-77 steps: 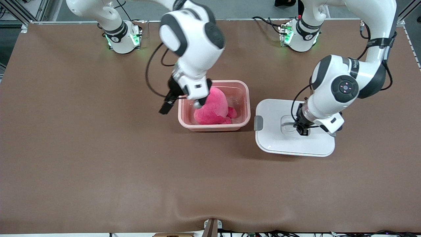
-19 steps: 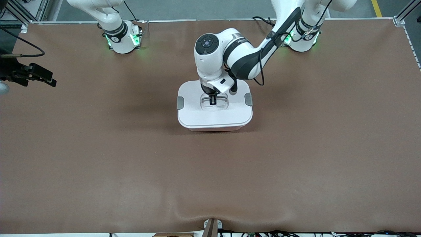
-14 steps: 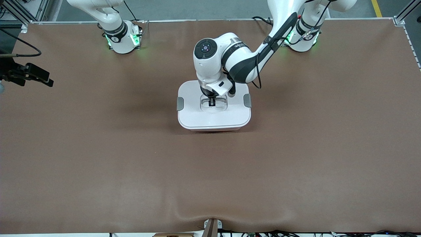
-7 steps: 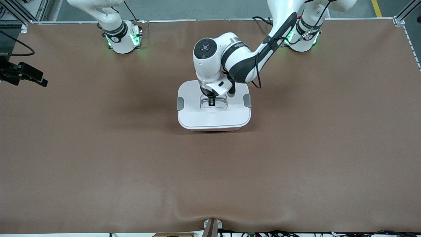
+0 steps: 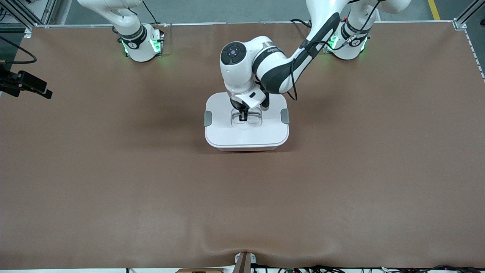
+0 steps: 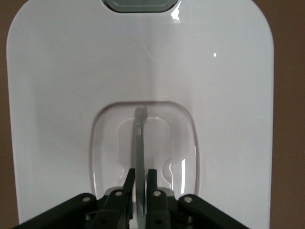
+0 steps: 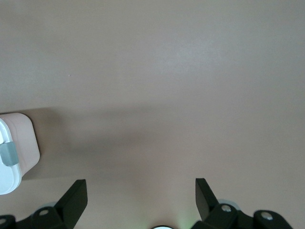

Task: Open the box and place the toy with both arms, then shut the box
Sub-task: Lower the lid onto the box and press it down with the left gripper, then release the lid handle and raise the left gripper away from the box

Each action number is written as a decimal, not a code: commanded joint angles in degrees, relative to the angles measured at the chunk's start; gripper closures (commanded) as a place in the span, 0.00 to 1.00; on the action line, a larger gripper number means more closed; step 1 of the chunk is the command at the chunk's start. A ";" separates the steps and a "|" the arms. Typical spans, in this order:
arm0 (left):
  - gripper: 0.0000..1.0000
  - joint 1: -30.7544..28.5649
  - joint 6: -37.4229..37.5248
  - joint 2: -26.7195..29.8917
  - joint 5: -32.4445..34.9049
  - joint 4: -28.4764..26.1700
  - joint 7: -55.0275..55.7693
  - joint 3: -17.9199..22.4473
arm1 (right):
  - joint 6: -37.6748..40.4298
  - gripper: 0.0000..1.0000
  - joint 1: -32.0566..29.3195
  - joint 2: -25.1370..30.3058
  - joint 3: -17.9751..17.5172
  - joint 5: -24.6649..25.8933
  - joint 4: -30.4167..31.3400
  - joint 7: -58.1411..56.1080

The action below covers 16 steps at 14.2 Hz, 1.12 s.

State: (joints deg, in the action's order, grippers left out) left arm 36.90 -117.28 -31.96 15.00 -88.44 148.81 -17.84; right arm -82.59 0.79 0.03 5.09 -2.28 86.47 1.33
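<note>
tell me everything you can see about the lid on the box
The lid is a white, glossy, rounded rectangle that looks like plastic, lying flat on the pink box at mid-table. A grey clip sits on each short side. Its centre has a recessed well crossed by a thin clear handle. The left gripper is down in that well, its fingers flanking the handle closely; whether they press it is unclear.

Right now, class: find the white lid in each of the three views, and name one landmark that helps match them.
Front view: the white lid sits on the box at the table's middle, under the left gripper.
Left wrist view: the lid fills most of the picture.
Right wrist view: only a corner shows at the edge.
Shared landmark: a grey side clip.
</note>
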 commanded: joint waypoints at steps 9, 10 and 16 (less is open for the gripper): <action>0.00 -5.60 4.25 5.67 -0.76 4.86 -1.50 0.26 | 1.03 0.00 -0.70 -0.12 -0.61 -0.53 -0.96 -0.19; 0.00 -6.39 4.42 6.90 -1.46 4.86 -3.95 0.26 | 1.03 0.00 -0.70 -0.12 -0.61 -0.53 -0.96 -0.19; 0.00 -14.73 12.32 13.92 -4.79 4.86 -19.84 -0.09 | 0.85 0.00 -0.53 -0.12 -0.87 0.61 -1.05 -0.19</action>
State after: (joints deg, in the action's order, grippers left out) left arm 25.22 -107.51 -21.34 12.93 -82.87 135.16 -17.57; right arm -82.44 0.80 0.03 4.79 -2.13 86.46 1.30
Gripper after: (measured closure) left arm 0.000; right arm 0.000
